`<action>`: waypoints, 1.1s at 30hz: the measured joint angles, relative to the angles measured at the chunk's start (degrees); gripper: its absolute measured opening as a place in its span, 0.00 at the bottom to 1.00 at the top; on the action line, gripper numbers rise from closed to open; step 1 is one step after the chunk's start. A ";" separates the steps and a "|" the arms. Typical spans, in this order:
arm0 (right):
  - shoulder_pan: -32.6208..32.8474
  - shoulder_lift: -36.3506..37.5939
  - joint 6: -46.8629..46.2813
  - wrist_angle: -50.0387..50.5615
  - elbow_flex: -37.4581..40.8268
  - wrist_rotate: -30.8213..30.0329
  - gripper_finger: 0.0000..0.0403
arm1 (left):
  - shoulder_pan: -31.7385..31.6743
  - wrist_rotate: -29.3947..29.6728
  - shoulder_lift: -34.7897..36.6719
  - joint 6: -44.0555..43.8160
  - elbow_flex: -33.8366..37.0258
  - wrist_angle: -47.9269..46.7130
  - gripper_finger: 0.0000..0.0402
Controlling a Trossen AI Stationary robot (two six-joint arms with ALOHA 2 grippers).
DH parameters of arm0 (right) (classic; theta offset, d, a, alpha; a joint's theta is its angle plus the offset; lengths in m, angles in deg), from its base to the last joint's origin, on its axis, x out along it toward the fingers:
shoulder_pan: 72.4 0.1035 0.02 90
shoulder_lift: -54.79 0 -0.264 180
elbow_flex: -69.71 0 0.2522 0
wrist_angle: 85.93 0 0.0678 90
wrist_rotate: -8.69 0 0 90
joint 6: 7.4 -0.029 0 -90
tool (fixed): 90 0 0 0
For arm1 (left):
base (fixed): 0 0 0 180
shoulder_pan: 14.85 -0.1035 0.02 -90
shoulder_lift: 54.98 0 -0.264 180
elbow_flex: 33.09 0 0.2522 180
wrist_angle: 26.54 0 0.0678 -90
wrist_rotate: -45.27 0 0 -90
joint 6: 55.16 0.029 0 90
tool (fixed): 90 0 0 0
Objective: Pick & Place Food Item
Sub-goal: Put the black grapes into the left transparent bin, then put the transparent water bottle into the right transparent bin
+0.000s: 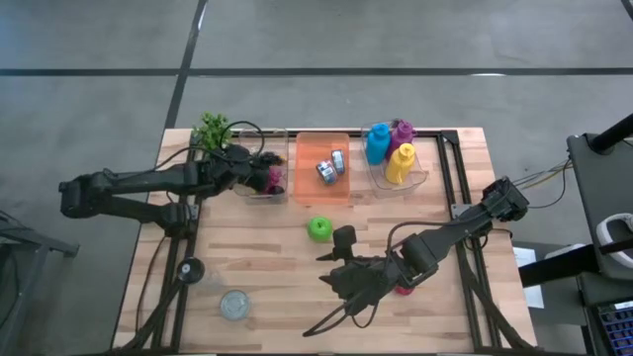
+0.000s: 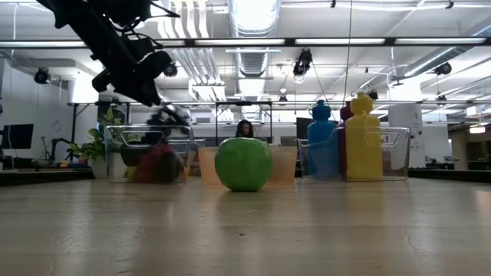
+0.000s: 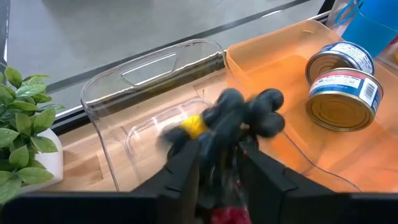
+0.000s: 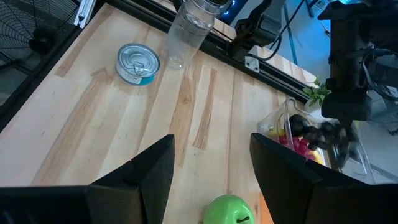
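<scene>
Grapes (image 3: pixel 245 115), a dark bunch blurred in the left wrist view, fell from between the fingers of the left gripper (image 1: pixel 265 178), directly above the clear bin (image 3: pixel 155 81) at the far left of the table. The fingers were opening, letting the bunch drop, as far as could be judged. Something yellow (image 3: pixel 194 126) and something red showed under and behind the bunch, apparently other play food already in the bin.

The blur suggested the bunch was falling. That was the main risk: a loosely pinched, lumpy cluster could slip out sideways, and if it went toward the orange tray (image 1: pixel 309 188) beside the bin it would land among the cans (image 1: pixel 330 166) rather than in the clear bin. A drop from this height could also bounce off the bin's wall. The potted plant (image 1: pixel 211 130) stood just beside the bin's other side, close enough for the arm to brush it on retreat.

A green apple (image 1: pixel 318 228) sat on bare wood near the table's middle, well apart from the bins. The right gripper (image 4: pixel 211 158) waited well above the wood near it, fingers spread wide and empty. The coloured bottles (image 1: pixel 391 148) stood in their own clear bin at the far right.
</scene>
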 joint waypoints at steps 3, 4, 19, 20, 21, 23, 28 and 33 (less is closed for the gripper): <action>0.00 0.00 0.02 0.00 0.01 0.04 0.51 | 0.00 0.76 -0.02 0.00 0.00 -0.01 0.34; 0.00 0.00 0.02 -0.01 0.00 0.06 0.51 | 0.00 1.53 -0.02 0.00 0.00 -0.02 0.36; 0.00 0.00 0.02 -0.01 0.01 0.06 0.51 | 0.02 2.47 -0.02 -0.44 0.43 0.35 0.56; 0.00 0.00 0.04 0.01 0.01 0.06 0.51 | 0.02 2.43 -0.06 -0.44 0.56 0.31 0.57; 0.00 0.00 0.02 0.00 0.01 0.06 0.51 | 0.02 2.43 -0.07 -0.45 0.63 0.38 0.58; 0.00 0.00 0.04 0.01 0.01 0.06 0.51 | 0.02 2.43 -0.05 -0.45 0.66 0.39 0.59; 0.00 0.00 0.04 0.02 0.01 0.04 0.51 | 0.02 2.43 -0.06 -0.45 0.68 0.39 0.63; 0.00 0.00 0.04 0.00 0.01 0.05 0.51 | 0.02 2.41 -0.04 -0.46 0.68 0.39 0.66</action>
